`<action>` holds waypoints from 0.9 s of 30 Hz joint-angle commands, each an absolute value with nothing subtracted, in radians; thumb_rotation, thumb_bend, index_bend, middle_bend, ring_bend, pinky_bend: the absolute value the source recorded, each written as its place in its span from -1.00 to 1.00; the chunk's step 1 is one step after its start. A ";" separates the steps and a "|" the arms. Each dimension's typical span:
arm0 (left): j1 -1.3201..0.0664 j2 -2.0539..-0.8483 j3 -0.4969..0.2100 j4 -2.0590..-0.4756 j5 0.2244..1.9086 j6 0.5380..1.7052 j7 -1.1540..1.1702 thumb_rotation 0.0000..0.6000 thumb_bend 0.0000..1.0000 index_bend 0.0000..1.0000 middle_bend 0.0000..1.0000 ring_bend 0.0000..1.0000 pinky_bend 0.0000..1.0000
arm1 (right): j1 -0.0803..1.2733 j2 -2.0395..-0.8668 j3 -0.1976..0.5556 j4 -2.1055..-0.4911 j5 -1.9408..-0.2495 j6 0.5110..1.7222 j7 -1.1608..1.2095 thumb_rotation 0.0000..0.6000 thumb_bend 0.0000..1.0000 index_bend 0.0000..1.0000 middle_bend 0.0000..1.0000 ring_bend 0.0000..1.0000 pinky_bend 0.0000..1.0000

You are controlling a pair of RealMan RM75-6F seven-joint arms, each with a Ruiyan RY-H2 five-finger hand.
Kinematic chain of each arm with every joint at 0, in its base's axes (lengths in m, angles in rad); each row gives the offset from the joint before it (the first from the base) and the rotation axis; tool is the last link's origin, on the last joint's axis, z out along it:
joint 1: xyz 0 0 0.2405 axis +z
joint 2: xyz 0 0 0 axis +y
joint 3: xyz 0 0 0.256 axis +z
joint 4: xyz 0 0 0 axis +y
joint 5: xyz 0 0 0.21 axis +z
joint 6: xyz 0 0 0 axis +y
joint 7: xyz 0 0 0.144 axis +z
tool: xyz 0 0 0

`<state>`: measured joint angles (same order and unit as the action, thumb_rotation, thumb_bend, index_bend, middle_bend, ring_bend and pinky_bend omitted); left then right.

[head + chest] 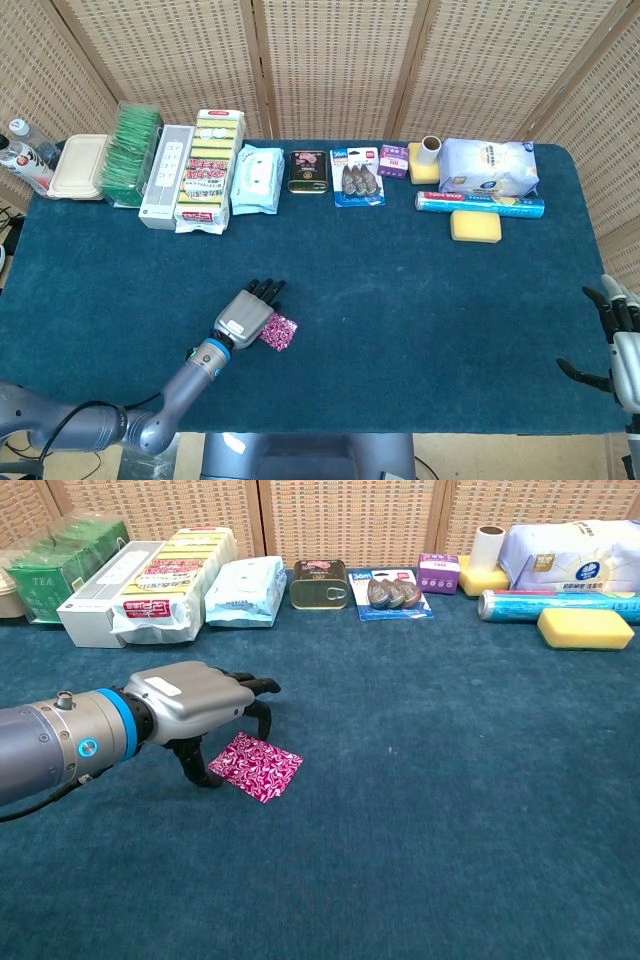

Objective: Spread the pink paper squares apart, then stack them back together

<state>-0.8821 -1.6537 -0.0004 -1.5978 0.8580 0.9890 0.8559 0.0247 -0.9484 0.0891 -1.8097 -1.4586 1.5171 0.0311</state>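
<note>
The pink patterned paper squares (258, 766) lie as one flat stack on the blue cloth, front left of the middle, and show in the head view as the pink stack (281, 333). My left hand (190, 705) hovers over the stack's left corner with its fingers apart and slightly curled. Its thumb reaches down beside the paper's left edge, and I cannot tell if it touches. In the head view the left hand (248, 314) covers part of the stack. My right hand (618, 345) hangs off the table's right front edge, fingers spread and holding nothing.
Goods line the back edge: green tea packs (58, 567), a sponge pack (170, 575), wipes (240, 590), a tin (319, 584), a blue film roll (555, 604) and a yellow sponge (585, 627). Blue cloth (450, 810) stretches right of the squares.
</note>
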 commanded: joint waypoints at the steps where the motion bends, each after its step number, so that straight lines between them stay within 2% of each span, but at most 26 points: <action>1: -0.883 -1.647 0.001 -1.606 0.855 0.989 0.858 1.00 -0.61 -0.47 -1.00 -0.94 -0.78 | 0.024 -0.948 0.089 -1.811 -1.458 1.517 0.031 1.00 -0.98 -0.80 -1.00 -1.00 -1.00; 11: -0.864 -1.569 -0.008 -1.731 0.876 1.070 0.863 1.00 -0.69 -0.80 -1.00 -0.94 -0.78 | 0.024 -0.951 0.086 -1.813 -1.462 1.517 0.024 1.00 -0.98 -0.80 -1.00 -1.00 -1.00; 15: -0.823 -1.471 -0.004 -1.855 0.933 1.149 0.835 1.00 -0.72 -0.98 -1.00 -0.94 -0.78 | 0.022 -0.951 0.088 -1.814 -1.461 1.522 0.021 1.00 -0.98 -0.80 -1.00 -1.00 -1.00; 17: -0.802 -1.426 0.006 -1.900 0.966 1.179 0.819 1.00 -0.74 -1.00 -1.00 -0.94 -0.78 | 0.022 -0.951 0.088 -1.813 -1.460 1.524 0.020 1.00 -0.98 -0.80 -1.00 -1.00 -1.00; 22: -0.693 -1.296 0.077 -1.983 1.094 1.303 0.748 1.00 -0.78 -1.00 -1.00 -0.96 -0.78 | 0.021 -0.955 0.087 -1.812 -1.463 1.527 0.008 1.00 -0.98 -0.80 -1.00 -1.00 -1.00; 27: -0.565 -1.226 0.153 -1.974 1.234 1.417 0.609 1.00 -0.78 -1.00 -1.00 -1.00 -0.78 | 0.022 -0.962 0.085 -1.813 -1.464 1.524 -0.011 1.00 -0.98 -0.80 -1.00 -1.00 -1.00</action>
<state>-0.6463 -1.2722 0.1004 -1.9693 1.1649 1.3373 0.6824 0.0221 -0.9608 0.0851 -1.8125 -1.4636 1.5241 -0.0101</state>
